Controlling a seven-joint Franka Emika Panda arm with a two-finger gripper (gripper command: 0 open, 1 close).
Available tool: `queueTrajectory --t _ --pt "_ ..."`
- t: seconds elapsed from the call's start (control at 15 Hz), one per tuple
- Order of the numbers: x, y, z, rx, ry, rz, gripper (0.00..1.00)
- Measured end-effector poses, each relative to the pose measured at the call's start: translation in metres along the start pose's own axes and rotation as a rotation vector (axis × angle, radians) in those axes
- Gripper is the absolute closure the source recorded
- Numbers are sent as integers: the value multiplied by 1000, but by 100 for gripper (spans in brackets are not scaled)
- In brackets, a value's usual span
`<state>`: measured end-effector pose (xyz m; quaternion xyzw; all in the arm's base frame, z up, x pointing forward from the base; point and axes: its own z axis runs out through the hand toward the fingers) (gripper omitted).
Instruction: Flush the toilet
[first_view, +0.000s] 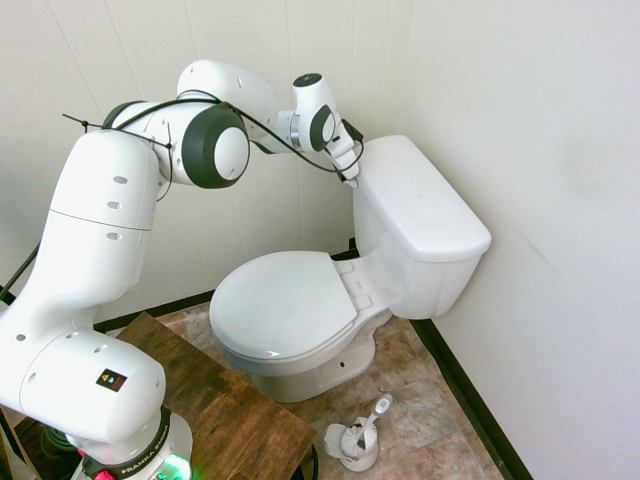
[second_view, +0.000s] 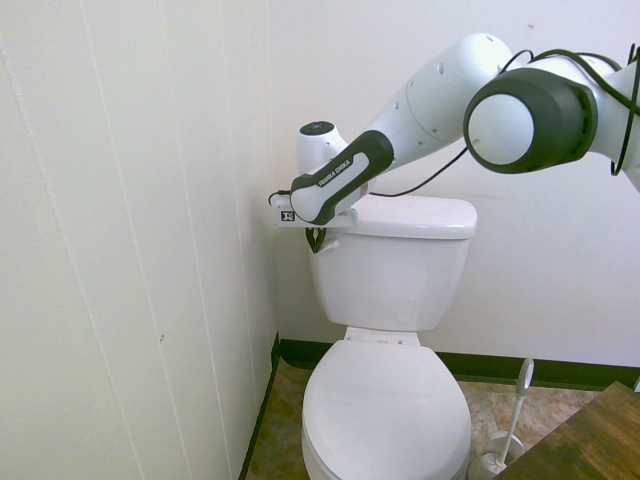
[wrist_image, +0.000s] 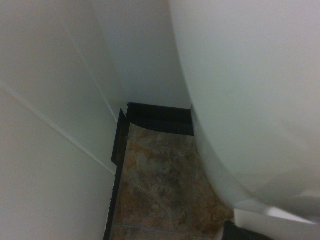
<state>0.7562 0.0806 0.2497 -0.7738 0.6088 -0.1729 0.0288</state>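
White toilet (second_view: 395, 265) at centre of the second exterior view, gripper (second_view: 316, 238) at its tank's upper left, fingers nearly together, grip unclear, brush (second_view: 507, 430) and brown table (second_view: 590, 445) lower right, wall (second_view: 130, 240) left.

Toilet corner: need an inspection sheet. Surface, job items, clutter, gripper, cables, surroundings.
Surface: mottled brown floor, tile joints visible in the wrist view.
Job items: toilet, seat lid down; tank lid on; flush lever at one front corner of the tank.
Clutter: toilet brush upright at a tilt in its holder, on the floor beside the toilet.
Gripper: gripper pointing down close by the flush lever; contact can't be confirmed.
Cables: nothing seen beyond the rig's own.
Surroundings: grooved wall panelling, dark baseboard.
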Motion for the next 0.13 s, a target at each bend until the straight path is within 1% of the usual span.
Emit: queueTrajectory --t 0.13 --pt "-1 -3 7 -4 -3 4 100"
